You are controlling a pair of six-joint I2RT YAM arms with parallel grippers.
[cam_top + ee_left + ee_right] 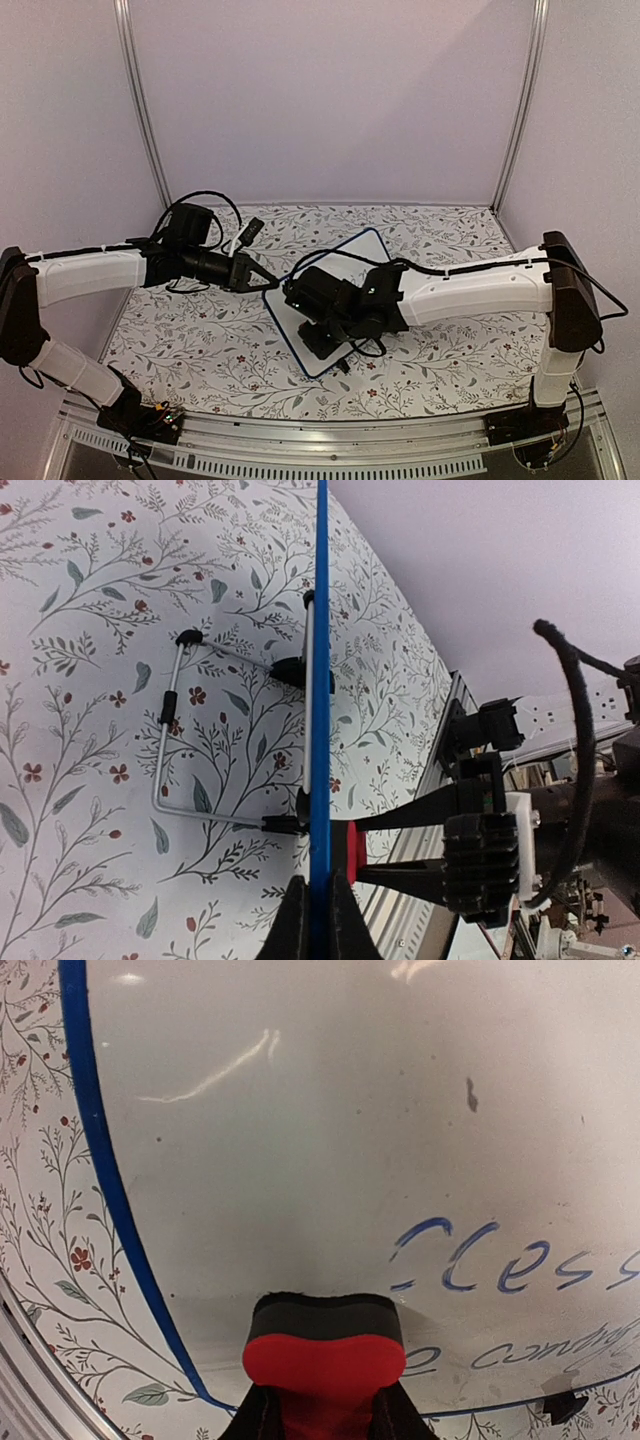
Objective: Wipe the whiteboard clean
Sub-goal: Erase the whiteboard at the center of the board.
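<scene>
— What's it all sitting on?
— A table [200,340] covered in white cloth printed with grey-green leafy sprigs and small red flowers, with a slotted metal rail [330,440] along its near edge.
— And on the cloth?
— A small white rectangular board [362,252] with a thin blue frame, askew near the middle, propped on a bent silver wire stand [165,750] with black feet. Blue handwriting [500,1265] runs across part of it.

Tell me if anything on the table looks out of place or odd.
Nothing spilled or damaged. The whiteboard lies skewed to the table edges, its frame pinched by the left gripper, and the blue writing beside the eraser looks half smeared.
</scene>
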